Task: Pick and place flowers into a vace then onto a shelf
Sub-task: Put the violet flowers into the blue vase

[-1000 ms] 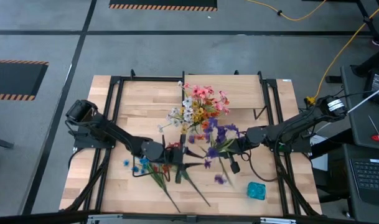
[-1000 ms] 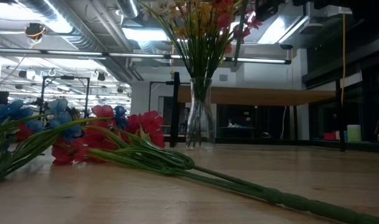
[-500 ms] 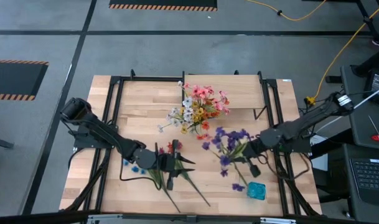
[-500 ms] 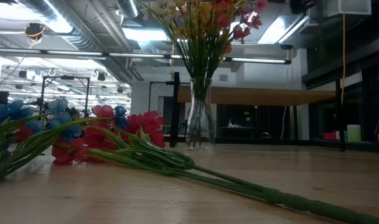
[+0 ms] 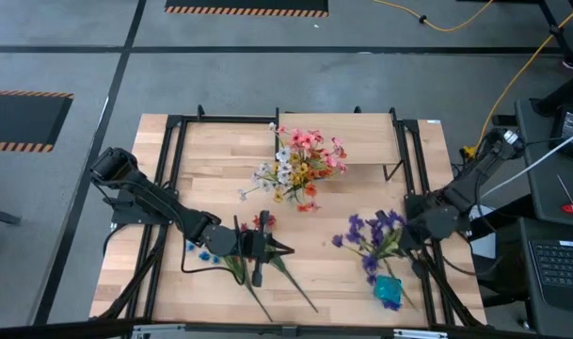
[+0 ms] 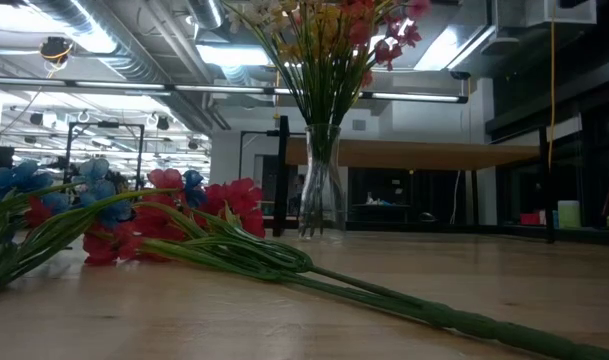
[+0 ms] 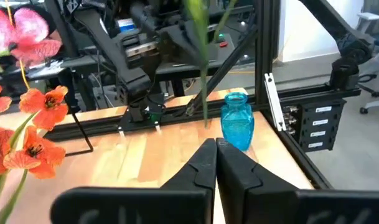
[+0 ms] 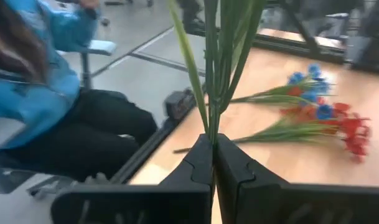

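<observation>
A clear glass vase (image 6: 320, 180) stands on the table in front of the shelf (image 5: 361, 132) and holds mixed flowers (image 5: 300, 160). Red and blue flowers (image 5: 231, 256) lie flat on the table. My left gripper (image 5: 284, 250) hovers over them, shut, with nothing between its fingers (image 7: 215, 146). Near the table's right edge my right gripper (image 5: 405, 235) is shut on a spray of purple flowers (image 5: 371, 235). A small blue glass vase (image 5: 388, 289) stands below that spray. Neither gripper shows in the low view. My right gripper pinches several thin green stems (image 8: 212, 127) of the purple spray between its two fingers. It comes from the table's right side, nearly level. The stems run on forward past the fingertips. The blooms (image 5: 366, 231) hang out toward the table's left, lifted clear of the table.
Black frame rails (image 5: 427, 273) run along both sides of the table. A person in a blue top (image 8: 33, 68) sits beyond the table's near edge. Bare wood (image 5: 324, 273) lies between the two grippers.
My right gripper has carried the purple spray from beside the clear vase toward the table's right and near edges, and it now hangs over the blue vase. My left gripper has shut its fingers above the red and blue flowers, which lie where they were.
</observation>
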Tool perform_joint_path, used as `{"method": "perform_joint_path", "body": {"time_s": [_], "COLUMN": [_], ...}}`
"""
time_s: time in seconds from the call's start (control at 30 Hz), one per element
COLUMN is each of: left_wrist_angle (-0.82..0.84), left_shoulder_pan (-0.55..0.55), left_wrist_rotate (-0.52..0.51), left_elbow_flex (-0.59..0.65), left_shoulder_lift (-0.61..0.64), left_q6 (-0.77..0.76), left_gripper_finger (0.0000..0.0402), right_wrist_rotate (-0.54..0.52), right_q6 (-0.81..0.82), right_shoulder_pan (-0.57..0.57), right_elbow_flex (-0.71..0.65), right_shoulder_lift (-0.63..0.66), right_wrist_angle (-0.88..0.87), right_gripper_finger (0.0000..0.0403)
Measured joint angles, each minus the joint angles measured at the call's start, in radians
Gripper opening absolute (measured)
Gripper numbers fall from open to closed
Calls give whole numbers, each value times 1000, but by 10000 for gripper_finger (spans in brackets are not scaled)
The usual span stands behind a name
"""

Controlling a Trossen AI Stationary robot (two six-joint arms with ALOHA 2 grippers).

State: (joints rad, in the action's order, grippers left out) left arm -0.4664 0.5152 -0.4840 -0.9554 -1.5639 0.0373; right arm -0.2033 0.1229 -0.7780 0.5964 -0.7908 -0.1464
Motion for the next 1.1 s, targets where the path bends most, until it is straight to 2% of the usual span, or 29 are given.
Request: {"method": "perform_joint_path", "body": {"time_s": [0.1,0.2,0.37,0.53,0.77,1.1], "left_wrist_angle": [0,-1,-1,-1,-9,-30], "left_shoulder_pan": [0,0,0,0,0,0], "left_wrist_rotate": [-35,-78,-133,-174,-225,-234], "left_elbow_flex": [0,0,0,0,-1,-1], "left_shoulder_lift": [0,0,0,0,0,0], "left_q6": [-40,-70,-113,-122,-132,-154], "left_gripper_finger": [2,3,2,3,3,2], "right_wrist_rotate": [-22,-88,-123,-215,-233,-233], "right_q6": [30,84,45,59,69,1], "right_shoulder_pan": [-62,-131,-245,-325,-383,-385], "right_elbow_flex": [2,35,122,185,186,186], "right_shoulder_lift": [24,27,28,33,66,88], "right_wrist_angle": [-53,-174,-241,-372,-411,-405], "right_gripper_finger": [0,0,0,0,0,0]}}
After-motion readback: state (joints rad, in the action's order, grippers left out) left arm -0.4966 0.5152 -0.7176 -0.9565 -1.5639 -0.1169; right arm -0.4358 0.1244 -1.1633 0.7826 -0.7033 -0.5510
